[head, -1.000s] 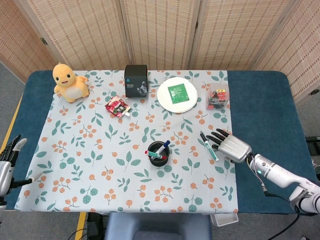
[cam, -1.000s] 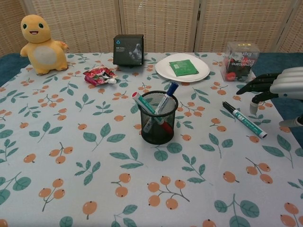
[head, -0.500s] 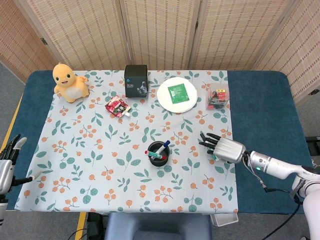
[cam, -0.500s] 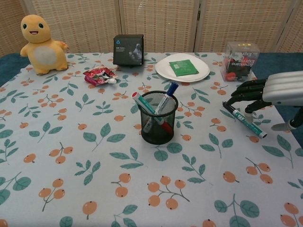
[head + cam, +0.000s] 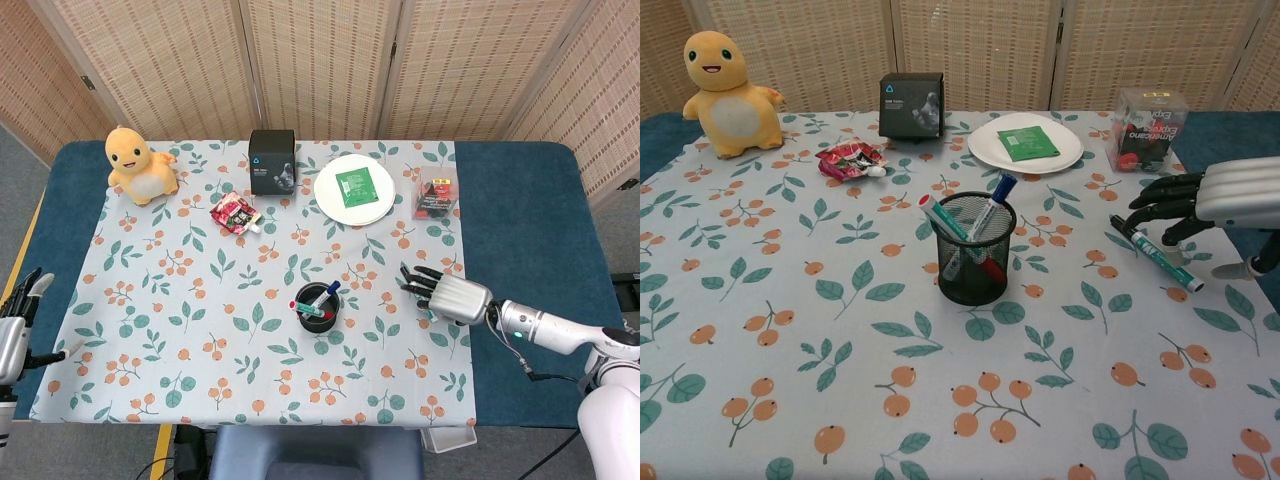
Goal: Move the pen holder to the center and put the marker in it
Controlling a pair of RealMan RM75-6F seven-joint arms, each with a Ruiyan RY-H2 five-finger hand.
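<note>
We see the right hand (image 5: 1225, 195) low above the marker (image 5: 1156, 253), its fingers (image 5: 1160, 190) spread apart and holding nothing. The marker lies flat on the desk (image 5: 840, 340), just under the fingertips. The pen holder (image 5: 975, 250) stands well to the hand's left. The left hand (image 5: 15, 325) waits at the desk edge, fingers apart.

Holder (image 5: 976, 262) mid-bench (image 5: 520, 215), pens standing in it. Marker (image 5: 1156, 253) lies flat to its right, right hand (image 5: 1230, 193) over it, fingers spread. Back row, left to right: plush (image 5: 728, 94), black box (image 5: 912, 104), plate (image 5: 990, 146) carrying a packet (image 5: 1028, 143), clear box (image 5: 1150, 128). Snack pack (image 5: 851, 159) in front of the black box, leftward. Left hand (image 5: 14, 335) off the bench's left edge.
</note>
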